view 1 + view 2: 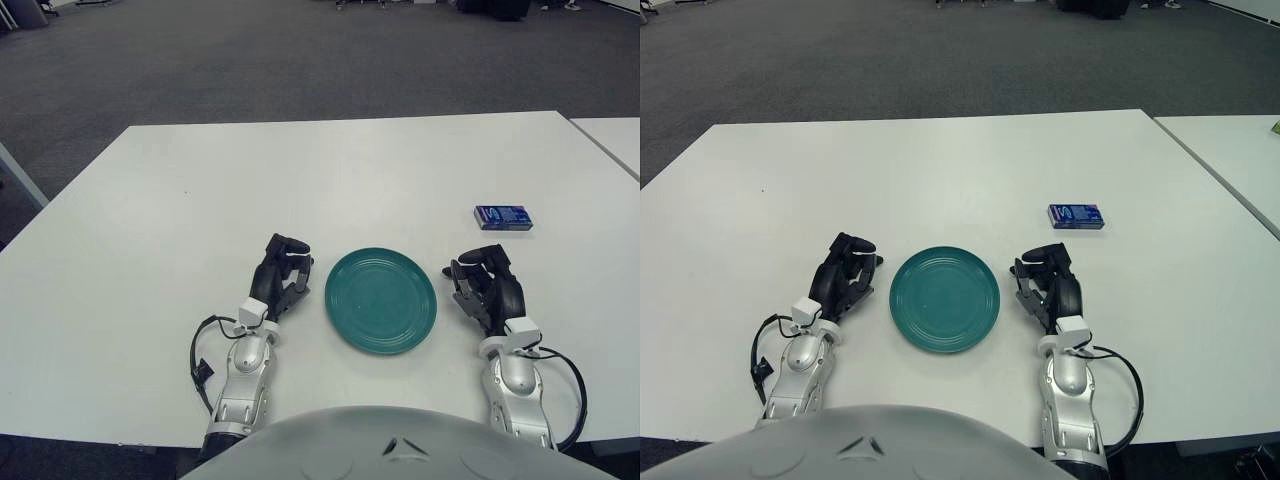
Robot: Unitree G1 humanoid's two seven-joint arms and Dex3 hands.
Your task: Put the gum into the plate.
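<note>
Gum (503, 216) lies flat on the white table (300, 180), toward the far right, just beyond the right hand, a small gap between. It is a small dark-blue pack with a lighter print on its top face; the writing is too small to read, so no brand can be told. Its long side runs roughly left to right.

Plate (381, 300) is teal, round, with faint concentric rings, and sits near the table's near edge, between the two hands. Nothing lies in it.

Right hand (485, 284) shows just right of the plate, nearer than the gum and a little left of it, apart from both. Its dark fingers (1040, 262) are curled loosely inward and hold nothing.

Left hand (282, 275) shows just left of the plate, close to the rim but not touching it. Its fingers are likewise curled in, with nothing between them. A black cable (200, 360) loops beside the left forearm.

Second white table (610, 135) stands just beyond the right edge, a narrow gap between. Grey carpet (250, 60) lies behind.
</note>
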